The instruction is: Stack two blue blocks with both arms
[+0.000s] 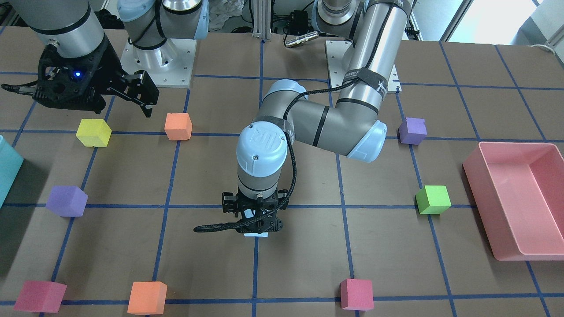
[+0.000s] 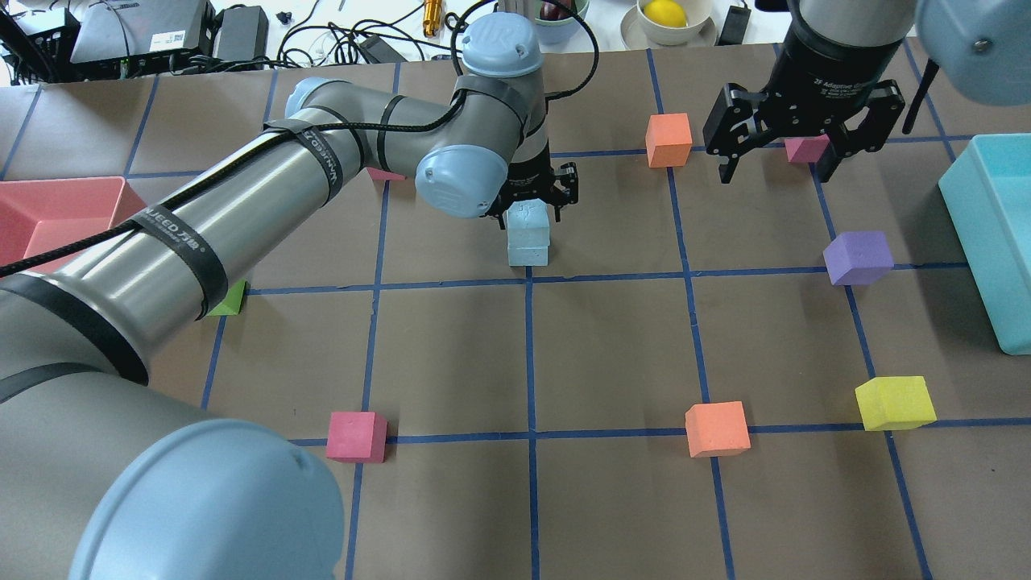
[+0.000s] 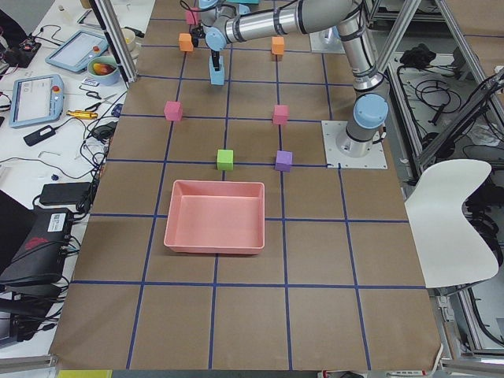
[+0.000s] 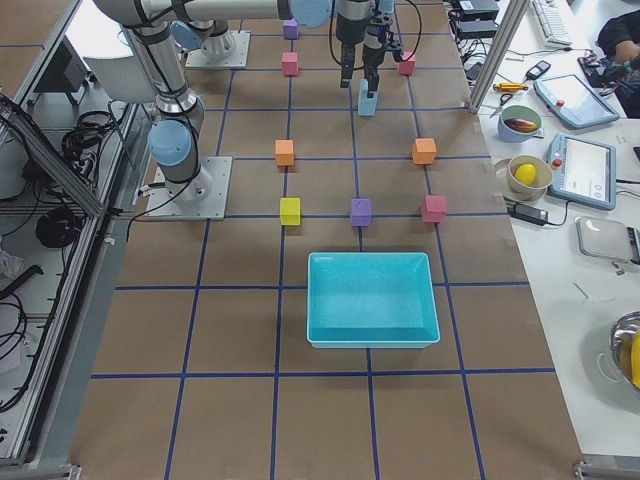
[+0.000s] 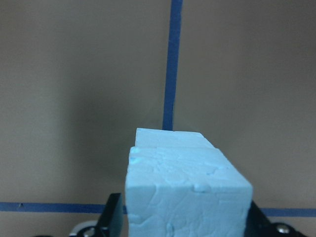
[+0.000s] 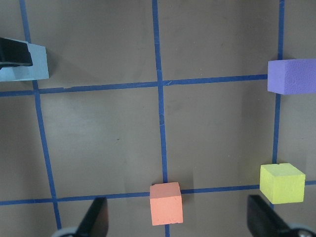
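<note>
Two pale blue blocks stand stacked near the table's middle, the upper block (image 2: 527, 221) on the lower block (image 2: 527, 254). My left gripper (image 2: 532, 193) points straight down and is opening to let go of the upper block. In the left wrist view the upper block (image 5: 187, 192) fills the space between my fingers (image 5: 112, 217), with the lower block's edge (image 5: 168, 136) showing beneath it. My right gripper (image 2: 777, 169) is open and empty, raised above the table to the right of the stack. The right wrist view shows the stack (image 6: 29, 71) at its left edge.
A teal bin (image 2: 999, 242) is at the right edge and a pink bin (image 2: 48, 209) at the left. Loose cubes lie around: purple, purple (image 2: 858, 258), yellow (image 2: 894, 403), orange (image 2: 717, 428), orange (image 2: 668, 138), pink (image 2: 357, 436), pink, pink, green (image 2: 229, 300).
</note>
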Controlling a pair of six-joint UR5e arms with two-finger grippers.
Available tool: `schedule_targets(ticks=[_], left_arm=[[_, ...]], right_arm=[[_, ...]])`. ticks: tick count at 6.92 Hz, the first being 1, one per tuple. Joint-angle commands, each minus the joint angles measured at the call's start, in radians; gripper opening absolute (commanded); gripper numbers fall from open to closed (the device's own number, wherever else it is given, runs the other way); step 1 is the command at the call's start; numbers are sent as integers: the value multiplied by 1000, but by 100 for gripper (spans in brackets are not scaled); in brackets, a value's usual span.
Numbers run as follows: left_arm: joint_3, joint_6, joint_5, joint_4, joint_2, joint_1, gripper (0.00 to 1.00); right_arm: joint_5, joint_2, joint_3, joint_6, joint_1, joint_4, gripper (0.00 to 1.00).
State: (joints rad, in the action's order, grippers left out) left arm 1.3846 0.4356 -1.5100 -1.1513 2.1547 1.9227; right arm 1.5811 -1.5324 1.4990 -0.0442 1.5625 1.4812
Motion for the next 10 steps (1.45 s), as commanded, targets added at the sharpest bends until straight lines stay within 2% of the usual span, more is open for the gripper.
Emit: schedule_targets(ticks=[1,2,4,5,6,8,10], left_arm=[[2,-5,25,-50,-83,-28,100],[8,-87,19,-117,-131,-60,100],[8,-370,19,-272,-260,-224,100],[11,-534,16,-371,-313,-288,100],[10,-604,11,-480,-387,-318,100],[13,-603,-16,-521,-528,-308,100],[57,-603,-53,-481,-552,-307,100]], right_arm=[[-1,0,3,0,1,2,100],[-1,0,1,1,-1,4,100],[-1,-2,1,3,-5,4,100],[-1,-2,1,4,-5,5,100],[-1,-2,1,4,-5,5,100],[3,-2,1,7,-4,5,100],[5,-2,1,9,-4,4,100]])
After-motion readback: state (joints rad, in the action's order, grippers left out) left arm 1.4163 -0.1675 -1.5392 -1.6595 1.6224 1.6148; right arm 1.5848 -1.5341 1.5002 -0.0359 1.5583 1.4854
